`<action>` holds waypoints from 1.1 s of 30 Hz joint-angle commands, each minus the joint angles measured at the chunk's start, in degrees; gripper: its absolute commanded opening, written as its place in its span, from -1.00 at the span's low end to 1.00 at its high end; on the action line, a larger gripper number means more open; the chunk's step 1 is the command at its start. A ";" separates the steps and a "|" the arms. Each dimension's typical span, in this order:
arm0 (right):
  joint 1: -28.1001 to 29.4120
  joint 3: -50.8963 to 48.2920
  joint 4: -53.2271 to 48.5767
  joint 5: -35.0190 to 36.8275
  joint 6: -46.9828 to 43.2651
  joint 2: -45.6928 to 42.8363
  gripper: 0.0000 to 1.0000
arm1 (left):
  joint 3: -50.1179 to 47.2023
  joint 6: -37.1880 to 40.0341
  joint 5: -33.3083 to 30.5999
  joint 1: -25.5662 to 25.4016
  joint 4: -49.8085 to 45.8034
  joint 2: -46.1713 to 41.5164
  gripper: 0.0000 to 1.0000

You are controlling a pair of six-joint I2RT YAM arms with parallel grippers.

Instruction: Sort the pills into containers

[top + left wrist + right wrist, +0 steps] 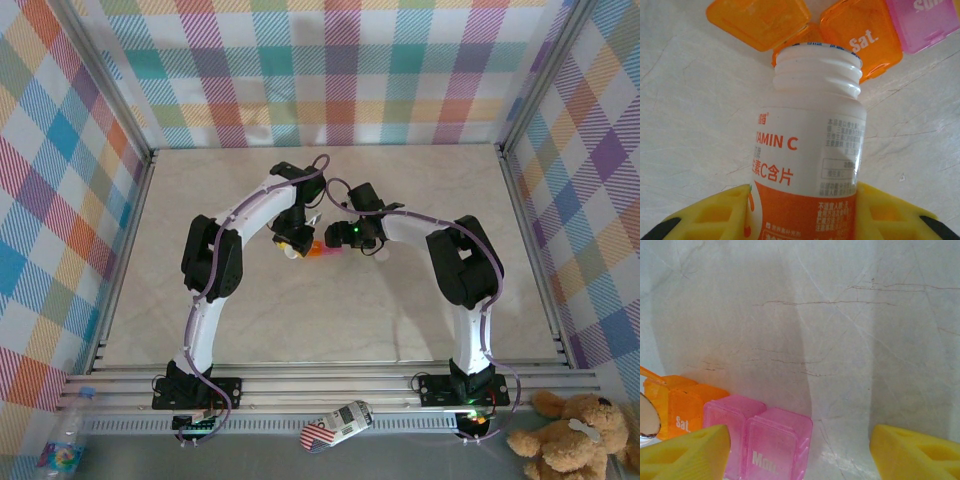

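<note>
The vitamin C bottle (810, 150) is clamped between the yellow fingers (715, 215) of the left claw (802, 195), gripped low on its orange-and-white label. Its threaded white neck is bare, and its mouth is turned toward 12 o'clock, right up against the strip of containers (860, 40).

In the left wrist view, the orange compartment marked "Sat." is seen at 1 o'clock of the bottle mouth, with a pink compartment (925, 22) joined to it at 2 o'clock. An orange flap (757, 22) (apparently a lid swung open) lies at 11 o'clock. Whether anything lies inside the compartments cannot be told.

The right claw (800, 432) is held with its fingers well apart, nothing gripped between them. In its view the strip is placed at 7 o'clock, and the pink box marked "Mon." (772, 450) stands just beside the left fingertip.

From above, the strip is found near the middle of the marbled bench (400, 320), between the two claws: the left at its 9 o'clock, the right at its 3 o'clock. A teddy bear (570, 435) sits off the bench at 5 o'clock.
</note>
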 commanded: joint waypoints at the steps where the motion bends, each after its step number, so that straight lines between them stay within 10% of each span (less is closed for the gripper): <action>1: 0.82 -0.22 0.14 -0.59 -1.17 4.48 0.51 | 1.80 0.87 -0.85 -0.66 -2.68 0.96 -1.00; 33: 1.53 3.27 -3.43 -0.59 -3.29 7.90 0.45 | 6.07 2.54 -3.78 -0.73 -5.54 3.71 -1.00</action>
